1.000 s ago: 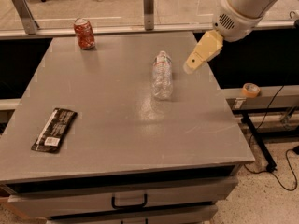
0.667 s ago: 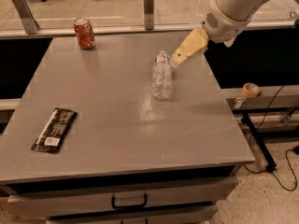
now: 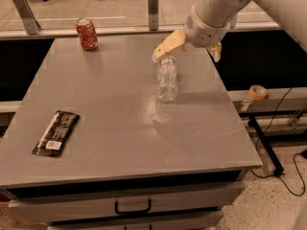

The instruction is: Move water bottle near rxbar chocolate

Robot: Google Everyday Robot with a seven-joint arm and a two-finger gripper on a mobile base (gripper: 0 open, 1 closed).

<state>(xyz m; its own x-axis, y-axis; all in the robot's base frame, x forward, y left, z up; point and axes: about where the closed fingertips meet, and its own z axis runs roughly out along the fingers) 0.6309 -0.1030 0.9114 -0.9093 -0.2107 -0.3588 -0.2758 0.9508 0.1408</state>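
The water bottle (image 3: 167,80), clear and ribbed, stands upright near the middle of the grey table (image 3: 120,143). The rxbar chocolate (image 3: 56,133), a flat black wrapper with a white patch, lies near the table's front left edge, far from the bottle. My gripper (image 3: 186,56) hangs from the white arm just above and behind the bottle's top. It is open. One tan finger (image 3: 168,44) points down-left over the bottle's cap, and the other finger (image 3: 214,51) shows to the right. It holds nothing.
A red soda can (image 3: 87,33) stands at the table's back left. A glass railing runs behind the table. A roll of tape (image 3: 258,92) sits on a ledge to the right. Drawers with a handle (image 3: 133,207) are below the front edge.
The gripper has moved left from the bottle's right side to just over its top. The bottle, bar and can have not moved.
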